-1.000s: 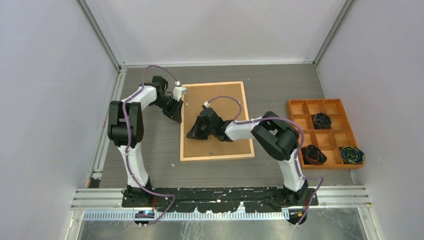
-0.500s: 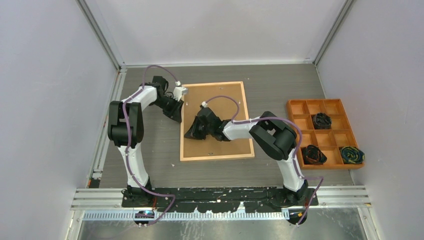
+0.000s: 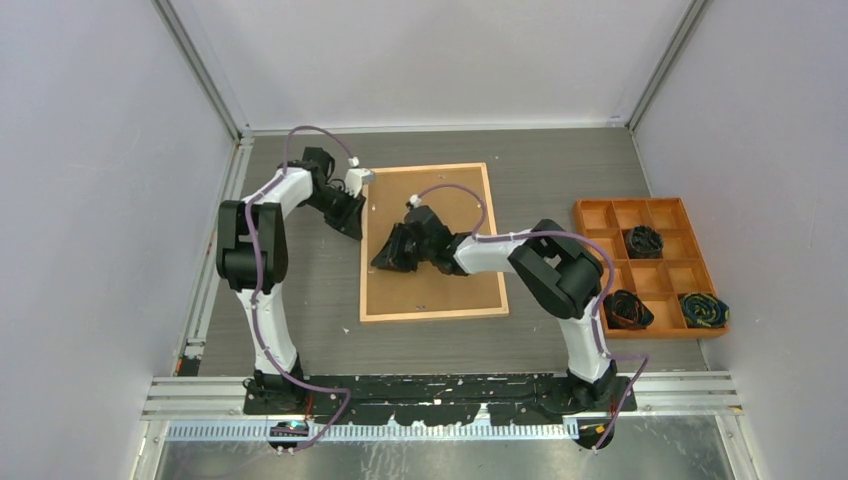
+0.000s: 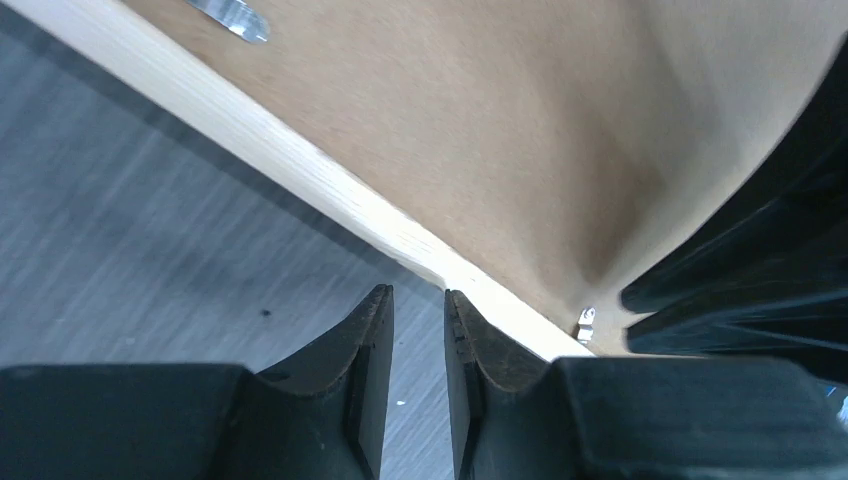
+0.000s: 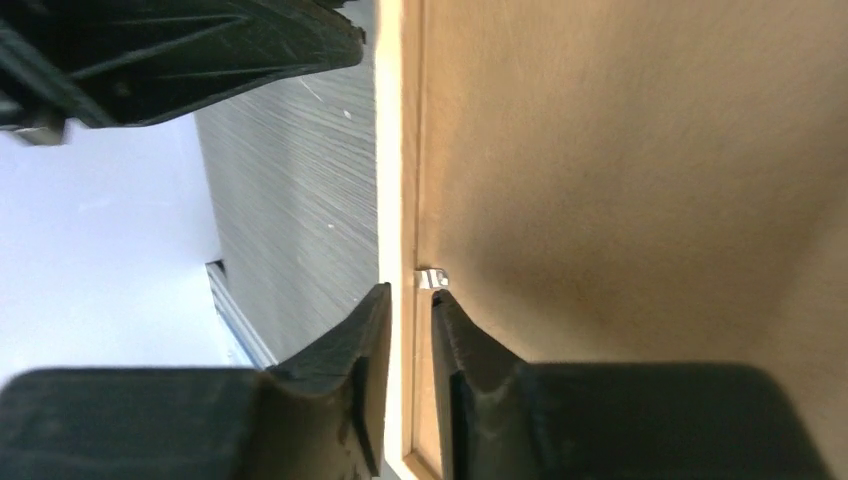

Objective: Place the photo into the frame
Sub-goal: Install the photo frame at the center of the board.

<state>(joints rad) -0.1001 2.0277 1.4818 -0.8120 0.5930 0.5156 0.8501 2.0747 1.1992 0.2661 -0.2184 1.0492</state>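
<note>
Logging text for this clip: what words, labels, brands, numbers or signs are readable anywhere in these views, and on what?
None: no readable text shows in any view.
The frame: plain light wood, no marking.
The brown board inside it: blank, no print.
The metal clip at the board's edge: bare.
The orange compartment tray: no label visible.

From above, the light is bright, even and diffuse, with only faint, soft-edged shadows on the counter, and the pale walls are evenly lit. That view is sharp. Up close it is worse: my left tool is a near-black mass with little detail, the frame rim is smeared, and a metal clip glints. Beside my right tool the wall is washed out white — the brown back of the photo darkens toward the lower right.
</note>
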